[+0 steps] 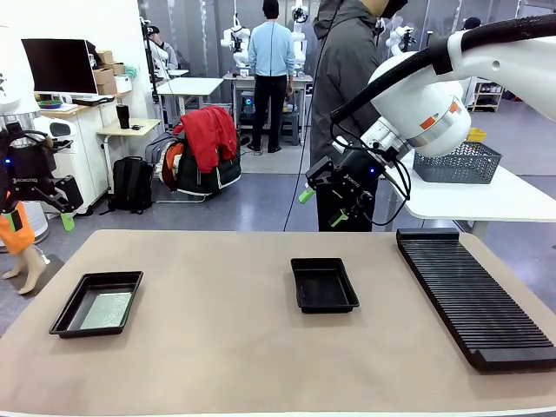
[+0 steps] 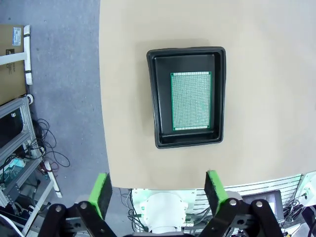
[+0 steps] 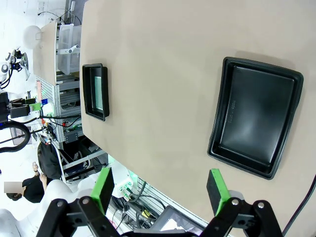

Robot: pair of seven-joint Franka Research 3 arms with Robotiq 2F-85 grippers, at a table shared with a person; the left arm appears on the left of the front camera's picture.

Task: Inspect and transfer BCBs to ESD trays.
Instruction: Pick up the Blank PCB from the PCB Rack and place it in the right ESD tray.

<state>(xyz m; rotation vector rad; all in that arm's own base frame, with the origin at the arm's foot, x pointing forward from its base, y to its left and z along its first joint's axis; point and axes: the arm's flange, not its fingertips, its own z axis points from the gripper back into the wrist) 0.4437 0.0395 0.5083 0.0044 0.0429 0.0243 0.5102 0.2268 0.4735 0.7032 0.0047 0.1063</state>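
Lying flat, green gridded BCB [image 2: 191,100]

Two black ESD trays, a left tray [image 1: 71,306] and a middle tray [image 1: 323,287], share one tan desk [image 1: 226,347] with a single long ribbed rack [image 1: 473,295] and one green BCB [image 1: 108,311]. One grey wire-mesh basket [image 1: 458,162] stands beyond. Two end effectors complete the count: the left end effector [image 2: 158,192] and the right end effector [image 1: 321,207].
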